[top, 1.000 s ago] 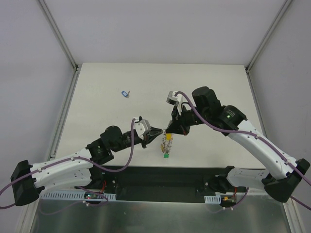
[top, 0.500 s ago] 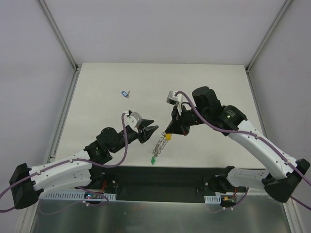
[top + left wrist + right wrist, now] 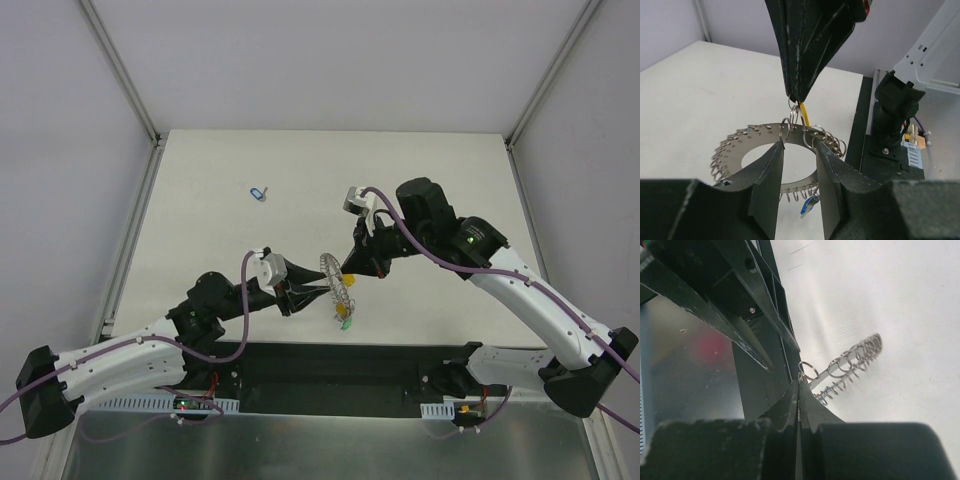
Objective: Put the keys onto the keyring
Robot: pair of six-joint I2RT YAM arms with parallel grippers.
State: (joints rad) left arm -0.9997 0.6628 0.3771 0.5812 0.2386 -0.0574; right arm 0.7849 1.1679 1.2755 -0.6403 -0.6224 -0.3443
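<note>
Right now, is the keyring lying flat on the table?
No: the keyring hangs tilted in the air from the shut right gripper, which pinches one wire loop at its edge.

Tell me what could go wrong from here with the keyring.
1. The right gripper pinches the keyring by one thin wire loop only, so it hangs tilted. A push from the left gripper might swing it or pull it free.
2. The left gripper's jaws stand open at the ring's near edge, where the loops crowd. Closing there may catch a loop instead of the flat disc.
</note>
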